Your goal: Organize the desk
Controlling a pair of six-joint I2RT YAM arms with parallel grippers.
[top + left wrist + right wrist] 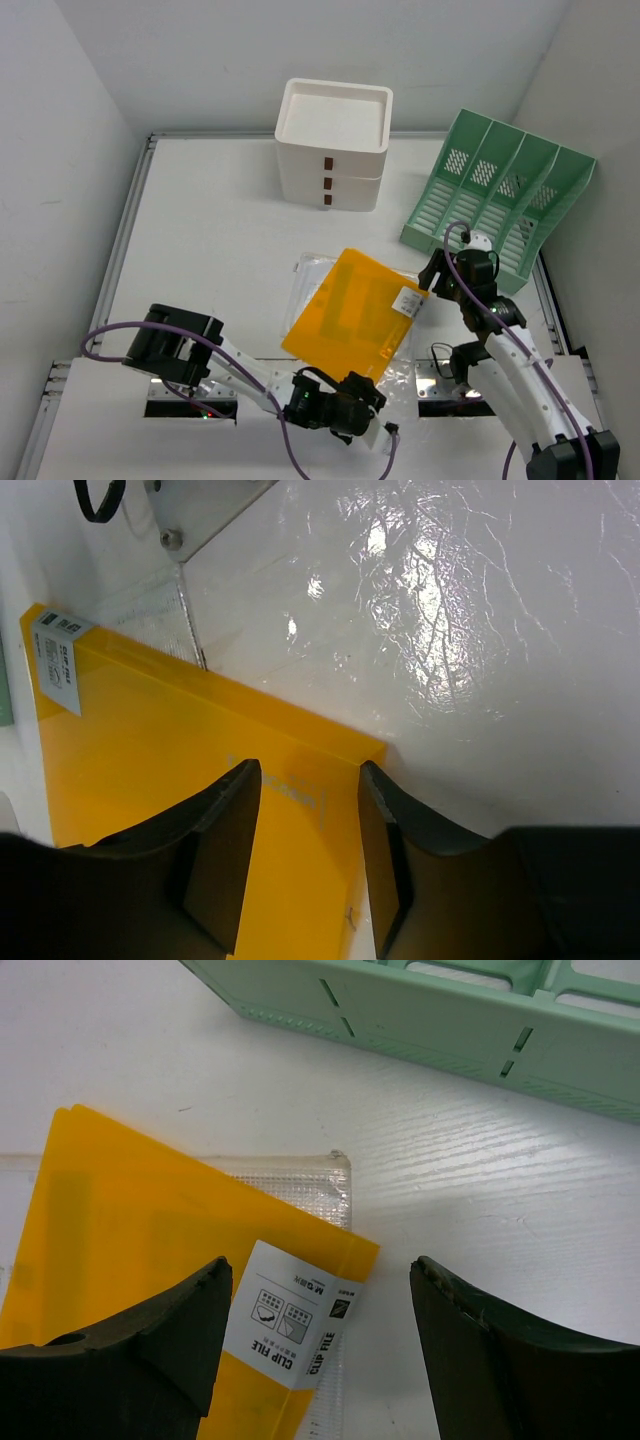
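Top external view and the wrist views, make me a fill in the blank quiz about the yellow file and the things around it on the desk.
1. The white label on the yellow clip file reads "CLIP ____".
2. The white drawer box shows ____ brown handles down its front.
3. The file rack at the far right of the desk is ____ in colour.
4. The right gripper, over the label, is ____ and holds nothing.

Missing words: FILE; three; green; open.
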